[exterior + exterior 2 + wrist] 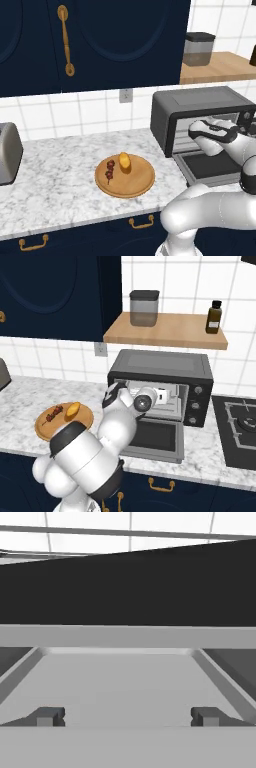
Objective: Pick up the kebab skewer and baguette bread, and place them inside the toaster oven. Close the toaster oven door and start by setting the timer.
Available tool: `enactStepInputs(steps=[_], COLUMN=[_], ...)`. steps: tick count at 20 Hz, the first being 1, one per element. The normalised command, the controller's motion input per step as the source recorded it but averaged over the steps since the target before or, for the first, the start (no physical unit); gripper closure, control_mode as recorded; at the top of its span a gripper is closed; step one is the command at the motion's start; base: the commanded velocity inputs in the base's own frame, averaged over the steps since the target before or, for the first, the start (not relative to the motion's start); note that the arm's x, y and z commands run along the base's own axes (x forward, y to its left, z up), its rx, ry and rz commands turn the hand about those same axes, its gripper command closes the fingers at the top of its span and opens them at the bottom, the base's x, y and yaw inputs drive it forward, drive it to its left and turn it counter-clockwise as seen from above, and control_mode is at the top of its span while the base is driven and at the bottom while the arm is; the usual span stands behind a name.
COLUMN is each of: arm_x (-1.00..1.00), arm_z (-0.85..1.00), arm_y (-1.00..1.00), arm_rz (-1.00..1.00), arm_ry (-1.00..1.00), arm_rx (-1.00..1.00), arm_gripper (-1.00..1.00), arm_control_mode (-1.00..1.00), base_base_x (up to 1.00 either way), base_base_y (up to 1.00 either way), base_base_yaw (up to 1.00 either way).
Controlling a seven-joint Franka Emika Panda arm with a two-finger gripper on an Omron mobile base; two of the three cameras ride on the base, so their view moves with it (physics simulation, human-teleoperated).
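1. In front of the open toaster oven, the gripper is hovering with its jaws spread wide, holding nothing.
2. Well off to the gripper's left, the kebab skewer and baguette bread are lying side by side on the wooden plate.
3. The skewer's long axis is running toward the wall.
4. The toaster oven door is hanging down, and bare counter is leaving room beside the plate.

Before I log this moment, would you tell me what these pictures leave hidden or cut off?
- Toaster oven rack and cavity: the white arm covers most of the opening in both base views.
- Toaster oven door: its left part sits behind the arm in the right base view; the left base view's right edge cuts it.
- Kebab skewer: too small to count its chunks.
- Silver toaster: cut by the left edge.
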Motion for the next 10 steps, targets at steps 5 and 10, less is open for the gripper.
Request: enactStepInputs(steps=[5, 10], arm_x=[0.17, 0.19], arm_z=[0.0, -0.09], arm_y=[0.0, 0.0], arm_rz=[0.0, 0.0], arm_ry=[0.0, 0.0], arm_rx=[0.0, 0.0], arm_gripper=[-1.0, -1.0], arm_control_mode=[-1.0, -1.0], base_base_x=[0.0, 0.0], base_base_y=[0.0, 0.0], base_base_yaw=[0.0, 0.0])
